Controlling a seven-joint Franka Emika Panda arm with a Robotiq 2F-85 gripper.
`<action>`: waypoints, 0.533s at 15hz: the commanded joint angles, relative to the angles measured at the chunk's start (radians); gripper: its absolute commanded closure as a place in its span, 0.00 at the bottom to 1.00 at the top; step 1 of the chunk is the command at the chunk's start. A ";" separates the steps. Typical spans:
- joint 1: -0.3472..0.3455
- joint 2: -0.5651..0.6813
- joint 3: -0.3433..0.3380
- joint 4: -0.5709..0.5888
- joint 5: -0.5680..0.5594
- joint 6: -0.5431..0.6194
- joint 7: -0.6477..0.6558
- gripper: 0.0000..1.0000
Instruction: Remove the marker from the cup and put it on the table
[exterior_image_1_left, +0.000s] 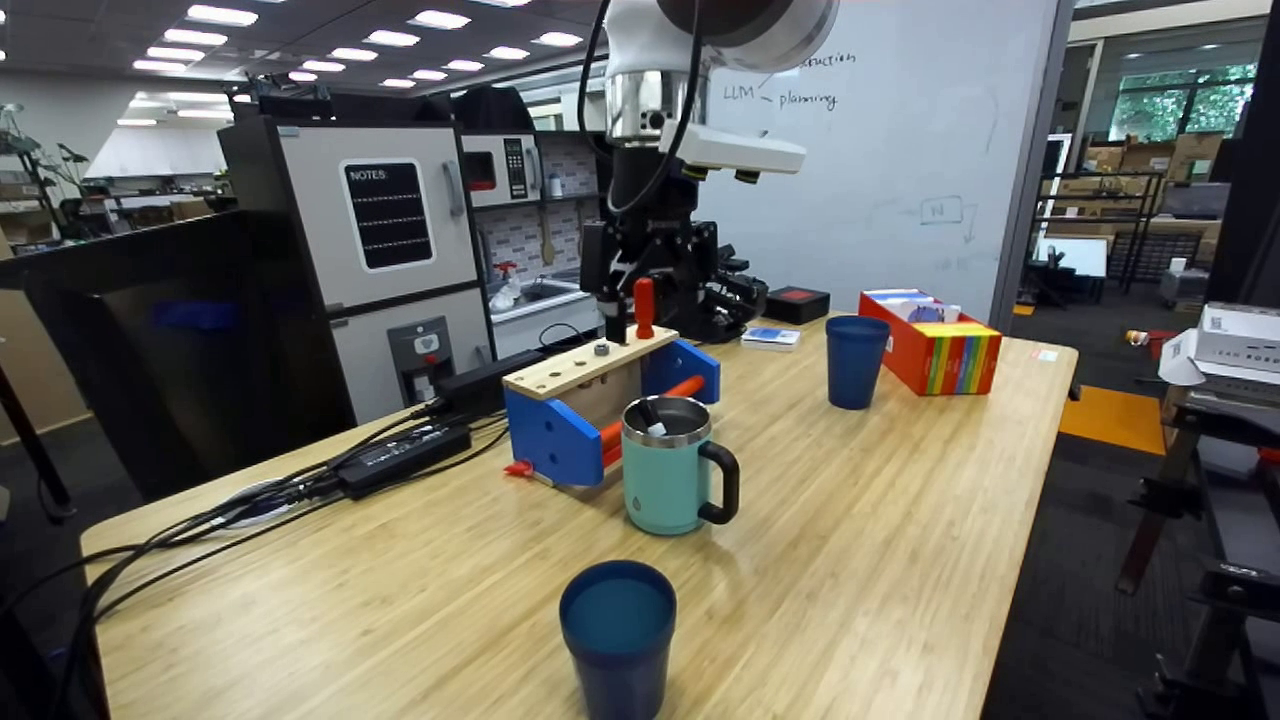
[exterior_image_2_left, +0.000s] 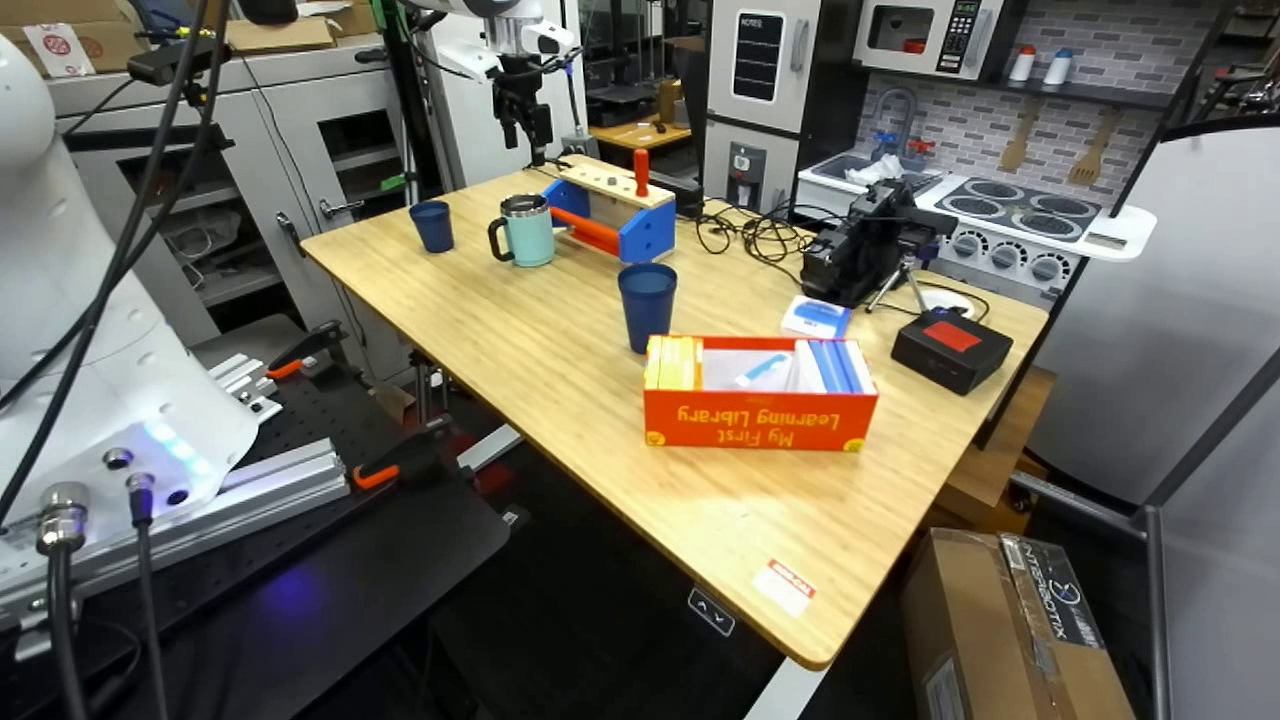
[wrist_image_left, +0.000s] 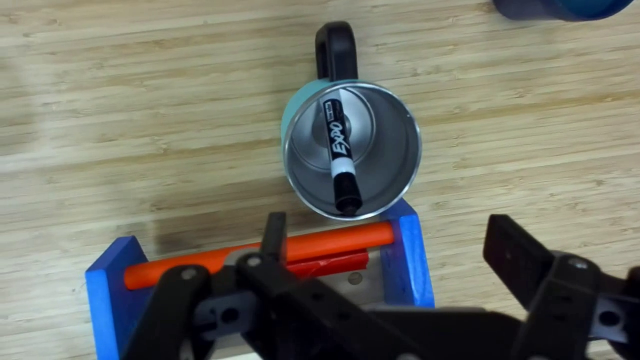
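Hand (wrist_image_left: 387, 225) wide, nothing in it. Marker (wrist_image_left: 340, 150) sits inside teal mug (exterior_image_1_left: 660, 490), cap end leaning on wall nr rim, toward toy bench (exterior_image_1_left: 555, 440); mug stands twd short edge of counter (exterior_image_1_left: 850, 570) opp. the corner w/ the sticker (exterior_image_2_left: 785, 588). Risks (my guess): lowered off-ctr, hand clips rim or bench & tips mug; pinched by cap only, marker uncaps or slips back.

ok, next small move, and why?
Probably ease the open black gripper over the teal metal-rimmed mug before descending: in the wrist view, the slim white-banded black marker leans inside, cap end toward the gripper, but isn't between the jaws.
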 joint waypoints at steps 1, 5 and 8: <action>-0.002 0.000 0.002 0.002 -0.001 -0.003 0.001 0.00; 0.013 0.002 0.000 0.000 -0.012 0.003 0.019 0.00; 0.029 0.002 -0.003 -0.007 -0.024 0.009 0.026 0.00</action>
